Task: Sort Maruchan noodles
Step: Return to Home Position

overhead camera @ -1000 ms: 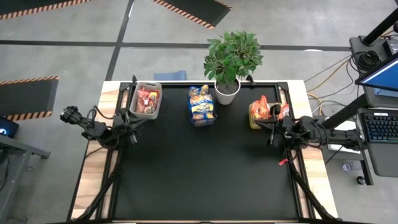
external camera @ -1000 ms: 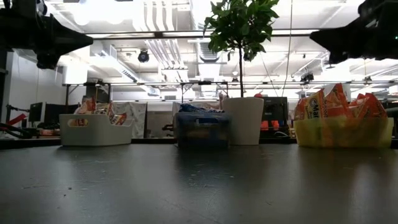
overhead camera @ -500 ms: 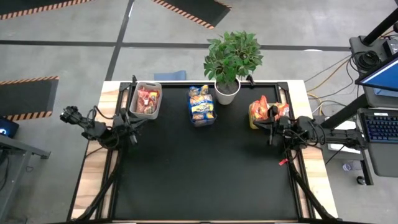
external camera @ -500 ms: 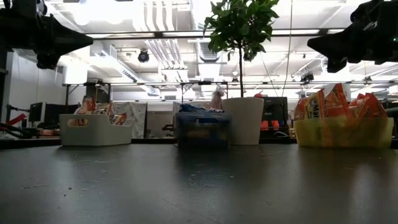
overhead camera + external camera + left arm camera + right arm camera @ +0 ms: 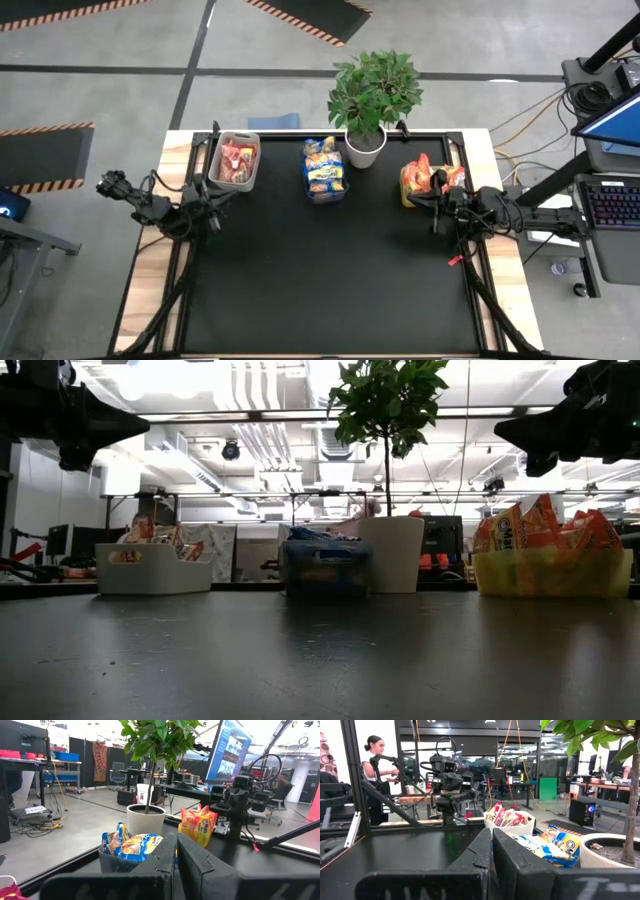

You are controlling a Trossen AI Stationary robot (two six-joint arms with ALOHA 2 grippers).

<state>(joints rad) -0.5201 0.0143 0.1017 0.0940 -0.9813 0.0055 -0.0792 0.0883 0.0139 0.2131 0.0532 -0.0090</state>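
The left gripper (image 5: 176, 840), narrowed to a slit and empty, is hovering at the left edge of the desk (image 5: 330, 270). The right gripper (image 5: 492, 838), equally narrow, is hovering beside the yellow bin (image 5: 550, 575). The Maruchan noodles (image 5: 325, 150) are sitting sorted: red packets (image 5: 236, 160) in the white bin (image 5: 150, 572), blue-yellow packets (image 5: 324, 178) in the dark bin (image 5: 322, 575), orange packets (image 5: 425, 175) in the yellow bin.

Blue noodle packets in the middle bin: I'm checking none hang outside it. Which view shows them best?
The high view: it looks straight down into the dark bin and shows the blue noodle packets within its rim. The low view shows mostly the bin's side; both wrist views show packets poking above it, from one side.
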